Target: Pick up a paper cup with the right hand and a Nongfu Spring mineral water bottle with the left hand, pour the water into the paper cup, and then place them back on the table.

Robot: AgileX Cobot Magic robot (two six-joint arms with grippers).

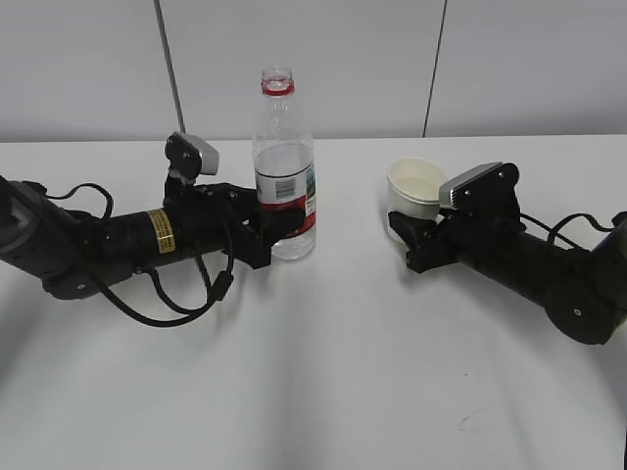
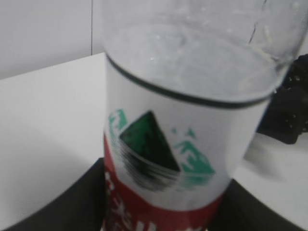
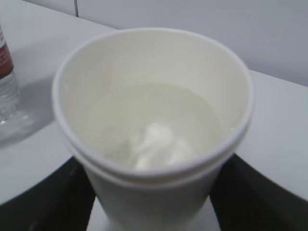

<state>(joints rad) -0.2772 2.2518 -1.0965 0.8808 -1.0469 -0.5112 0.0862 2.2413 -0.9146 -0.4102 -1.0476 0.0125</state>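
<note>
We see the left pincer point(image 1: 277, 235) clamped on the uncapped Nongfu Spring mineral water bottle point(image 1: 284, 166), upright on the table point(image 1: 323, 372), and the right pincer point(image 1: 404, 235) pinching the paper cup point(image 1: 415, 191), water inside, well apart from the bottle.

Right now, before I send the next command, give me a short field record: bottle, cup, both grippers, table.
bottle: Nongfu Spring mineral water bottle upright on the table, cap off, partly filled
cup: paper cup upright on the table, liquid inside it in the right wrist view
left hand: left hand at the bottle's lower label, fingers either side
right hand: right hand at the cup's base
grip state: both grippers closed on their objects
spacing: bottle and cup stand apart
</note>
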